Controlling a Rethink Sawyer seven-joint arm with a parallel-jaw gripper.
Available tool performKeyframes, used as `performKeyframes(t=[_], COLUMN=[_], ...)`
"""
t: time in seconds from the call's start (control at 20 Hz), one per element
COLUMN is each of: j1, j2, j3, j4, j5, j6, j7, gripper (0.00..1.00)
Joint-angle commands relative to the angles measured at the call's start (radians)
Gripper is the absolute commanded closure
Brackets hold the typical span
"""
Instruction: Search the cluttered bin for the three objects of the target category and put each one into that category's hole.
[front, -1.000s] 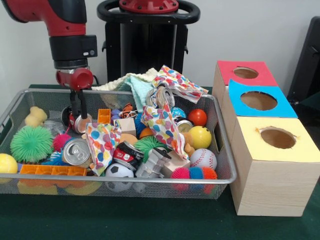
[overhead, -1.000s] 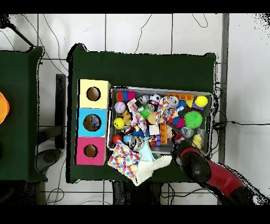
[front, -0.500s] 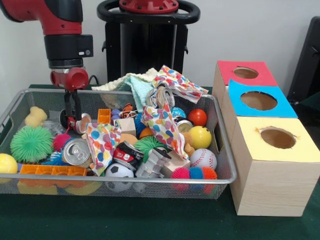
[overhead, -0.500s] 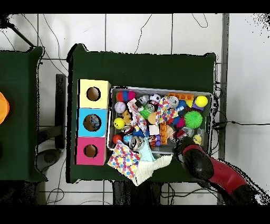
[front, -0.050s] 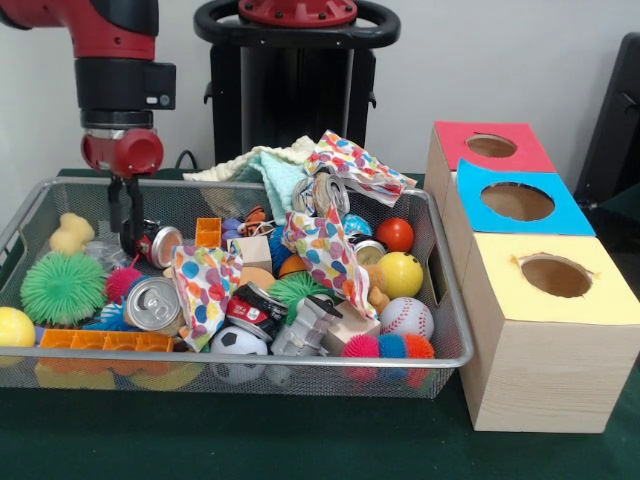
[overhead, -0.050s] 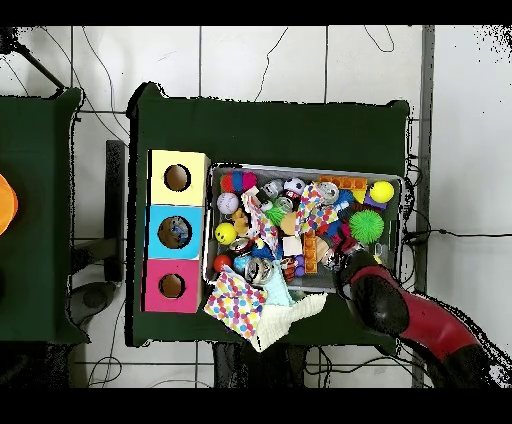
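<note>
A wire mesh bin (front, -0.050s: 300, 357) holds a jumble of toys, balls, cans and patterned cloths. My gripper (front, -0.050s: 126, 238) reaches down into the bin's far left part, open, with nothing between its fingers. A small red can (front, -0.050s: 160, 244) lies on its side just to the right of the fingers. A silver can (front, -0.050s: 152, 303) lies nearer the front, and a crushed red can (front, -0.050s: 255, 310) is in the middle. Three boxes with round holes stand beside the bin: red (front, -0.050s: 490, 146), blue (front, -0.050s: 517, 201) and yellow (front, -0.050s: 555, 275). From overhead, the arm (overhead, -0.050s: 400, 315) covers the gripper.
A green spiky ball (front, -0.050s: 62, 286), a beige figure (front, -0.050s: 70, 233) and an orange block (front, -0.050s: 208, 232) lie around the gripper. A baseball (front, -0.050s: 407, 318), a yellow ball (front, -0.050s: 400, 273) and a red ball (front, -0.050s: 395, 234) lie at the right. Dotted cloths (front, -0.050s: 325, 250) drape over the middle and the back rim.
The gripper has moved left across the bin and risen slightly, coming off the small red can, which has stayed close to its place.
</note>
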Motion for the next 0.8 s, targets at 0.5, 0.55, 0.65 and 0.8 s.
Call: performKeyframes(t=[0.5,0.55,0.65,0.8], j1=[0.008,0.01,0.011,0.014], j2=[0.061,0.06,0.064,0.073], j3=[-0.029,-0.033,-0.035,-0.041], j4=[-0.17,-0.167,-0.163,-0.164], j5=[-0.022,-0.022,-0.022,-0.023], j6=[-0.038,-0.04,-0.043,-0.043], j7=[0.048,0.051,0.056,0.058], gripper=[0.0,0.0,0.0,0.0])
